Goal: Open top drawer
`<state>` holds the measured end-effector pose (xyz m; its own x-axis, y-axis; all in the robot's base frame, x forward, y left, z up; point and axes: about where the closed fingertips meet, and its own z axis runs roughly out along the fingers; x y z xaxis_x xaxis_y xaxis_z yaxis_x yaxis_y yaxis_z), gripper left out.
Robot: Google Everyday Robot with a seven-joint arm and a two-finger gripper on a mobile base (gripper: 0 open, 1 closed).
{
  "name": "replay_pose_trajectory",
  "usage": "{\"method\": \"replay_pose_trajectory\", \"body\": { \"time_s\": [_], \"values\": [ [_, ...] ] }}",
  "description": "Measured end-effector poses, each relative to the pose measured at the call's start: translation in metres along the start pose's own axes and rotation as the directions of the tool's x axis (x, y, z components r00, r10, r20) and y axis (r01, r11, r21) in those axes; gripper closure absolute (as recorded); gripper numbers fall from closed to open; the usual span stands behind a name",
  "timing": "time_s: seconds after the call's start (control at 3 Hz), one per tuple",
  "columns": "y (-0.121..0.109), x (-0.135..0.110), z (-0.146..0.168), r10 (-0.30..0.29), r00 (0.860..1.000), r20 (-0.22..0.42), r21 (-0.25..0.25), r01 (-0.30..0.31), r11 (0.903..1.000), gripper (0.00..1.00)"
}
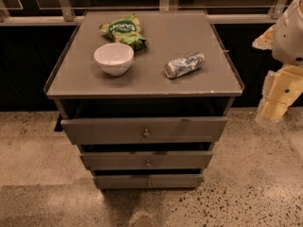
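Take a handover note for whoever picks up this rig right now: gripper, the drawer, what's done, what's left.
Gripper: at the right of the cabinet, above the floor, away from all drawers.
Top drawer: looks shut or barely out; nothing is on its knob.
Done: no visible progress.
Left: bring the gripper to the knob, grasp it, pull the drawer out.
On top: bowl, chip bag, can lying on its side.
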<state>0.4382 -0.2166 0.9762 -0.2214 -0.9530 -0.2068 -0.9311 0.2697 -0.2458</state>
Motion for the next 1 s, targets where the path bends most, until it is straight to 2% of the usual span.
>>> {"method": "replay_pose_trajectory", "body": {
  "time_s": [0.33,0.67,1.0],
  "values": [
    [0.000,0.000,0.000,0.000,1.000,0.000,0.000,0.000,1.0000,0.00],
    [0.001,-0.003,-0.005,-0.014,1.000,0.001,0.026,0.014,0.9996,0.00],
    [0.021,0.007,0.009,0.015,0.998,0.064,0.031,-0.017,0.9994,0.00]
  ]
}}
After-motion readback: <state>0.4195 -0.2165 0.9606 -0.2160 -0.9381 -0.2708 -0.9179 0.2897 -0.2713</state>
